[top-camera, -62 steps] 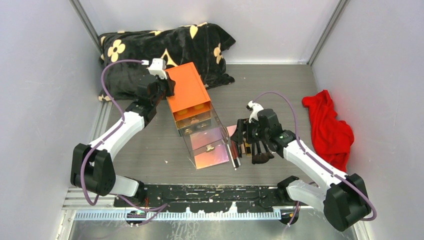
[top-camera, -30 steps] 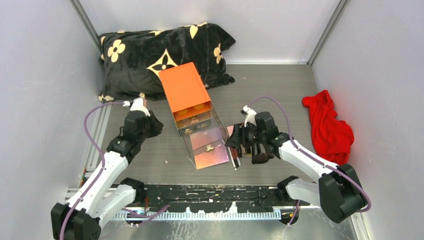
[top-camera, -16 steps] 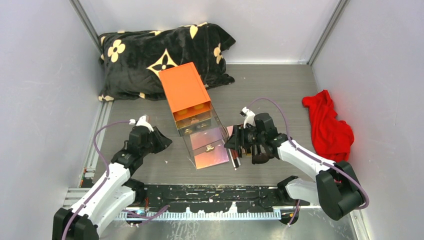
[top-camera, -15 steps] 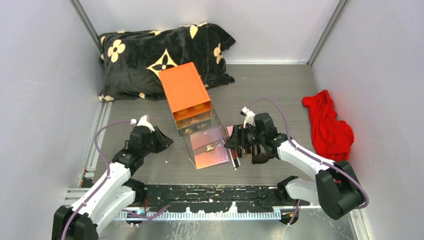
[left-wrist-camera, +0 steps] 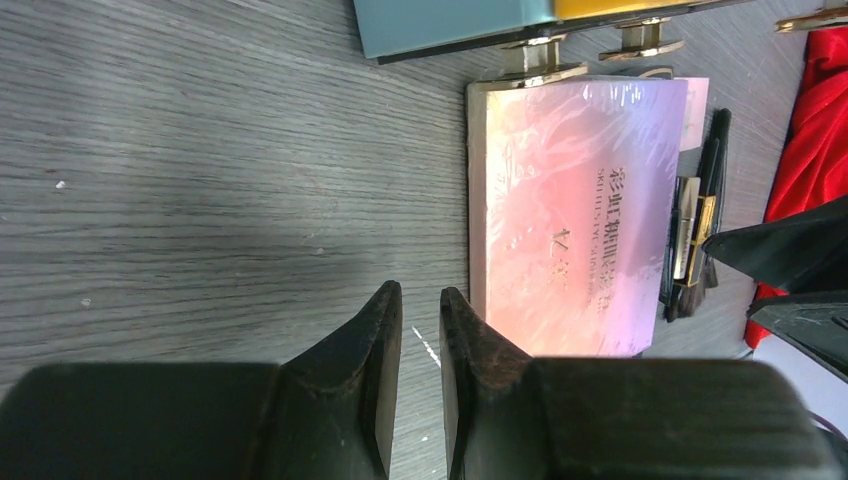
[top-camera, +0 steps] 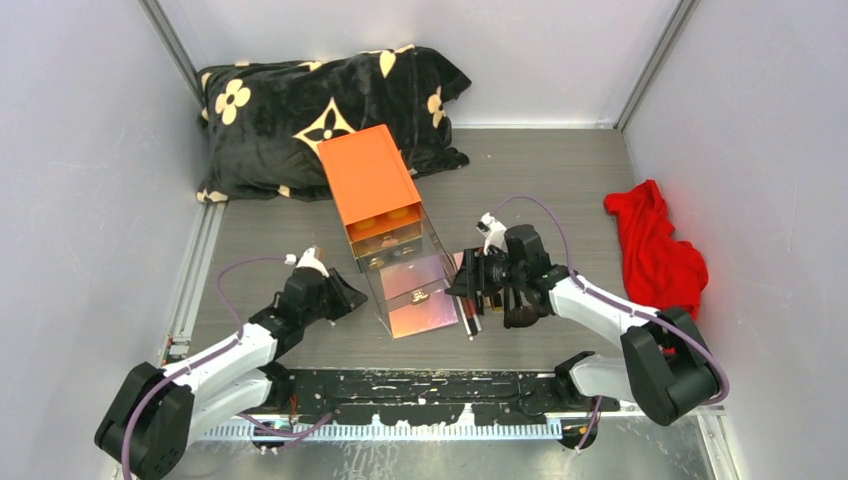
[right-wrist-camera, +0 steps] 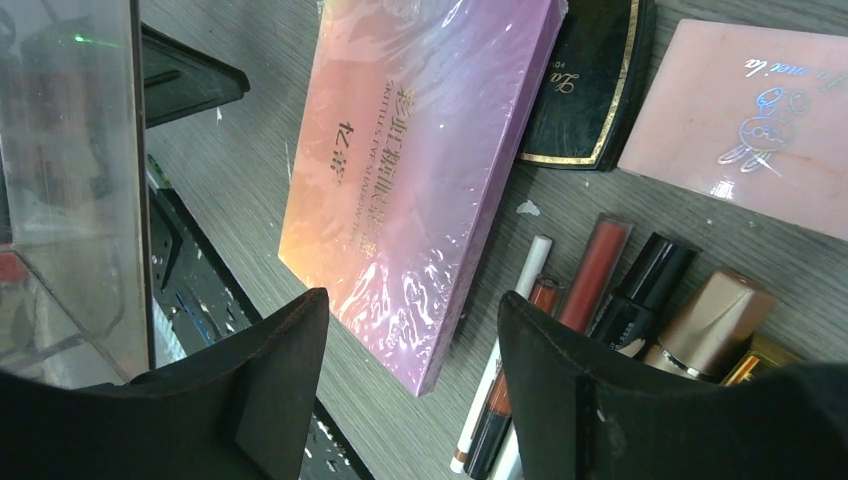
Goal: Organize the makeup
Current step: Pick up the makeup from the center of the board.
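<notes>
1. Writing: the big palette is shrink-wrapped and shades from pink to purple. It carries gold Chinese characters along its length, with a line of small Latin capitals beside them that I can't read. The pink palette has silvery script and a little rabbit drawing, but the script is too slanted for me to read. The black compact, gold-rimmed, bears gold script that seems to begin "La".
2. What each view adds:
   - Only my right wrist camera shows up close the compact, the printing on the pink palette and the separate tubes. These are a red one, a black-capped one, a gold-capped one and a thin white pencil.
   - The top camera reduces much of the makeup to a dark cluster. It does show the orange box, the flowered black cushion behind it, and the red cloth well apart on the right.
   - The left wrist camera shows the box's gold handles touching the big palette's short end.
3. Direction:
   - The big palette lies flat on the bench, its long axis running from the box toward the near edge.
   - The tubes lie side by side just beside the long edge on the right-arm side, roughly parallel to it.
   - The brushes lie beyond them, fluffy heads toward the near edge.
4. Hands:
   - The right hand has its fingers spread wide and empty, over the big palette's near corner and the tubes.
   - The left hand has its fingers drawn almost together with only a slit between them and nothing held. It sits low over bare bench, just left of the big palette.
</notes>
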